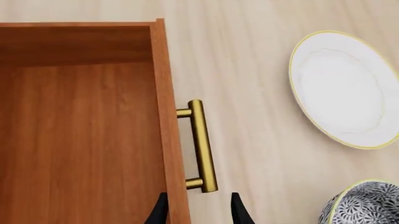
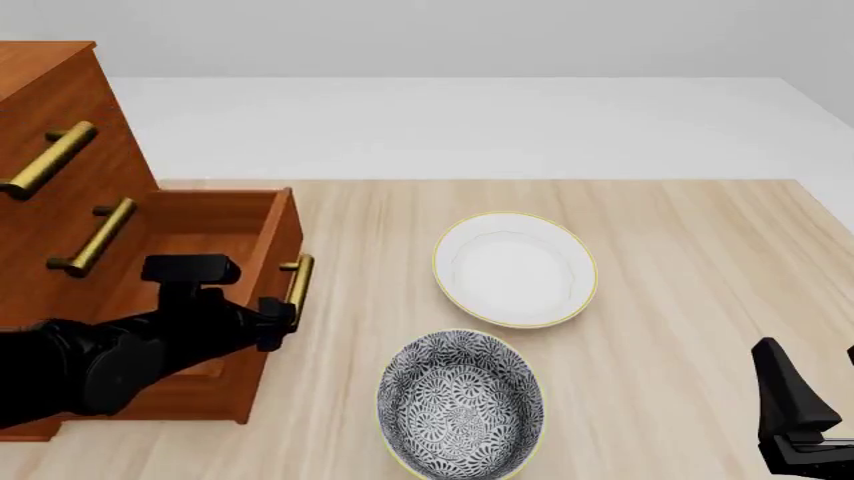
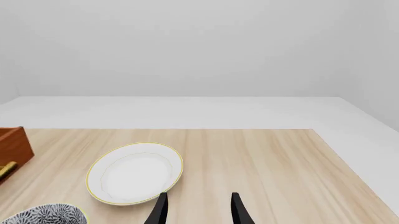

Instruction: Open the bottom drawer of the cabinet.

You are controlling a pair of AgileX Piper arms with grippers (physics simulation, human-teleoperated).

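The cabinet [image 2: 60, 95] stands at the table's left. Its bottom drawer [image 2: 272, 245] is pulled out, and its empty wooden inside [image 1: 81, 140] shows in the left wrist view. The brass handle [image 1: 203, 144] sits on the drawer front [image 2: 299, 280]. My left gripper [image 1: 199, 212] is open, its fingers straddling the drawer's front panel just short of the handle's near end, gripping nothing; in the front view it is beside the handle [image 2: 278, 322]. My right gripper [image 2: 814, 390] is open and empty at the table's near right [image 3: 199, 212].
A white plate with a yellow rim [image 2: 514, 268] lies mid-table, also in both wrist views [image 1: 346, 88] [image 3: 134, 172]. A black-and-white patterned bowl [image 2: 461, 405] sits near the front, right of the drawer. The two upper drawers are shut, with brass handles [image 2: 54, 158] [image 2: 96, 235].
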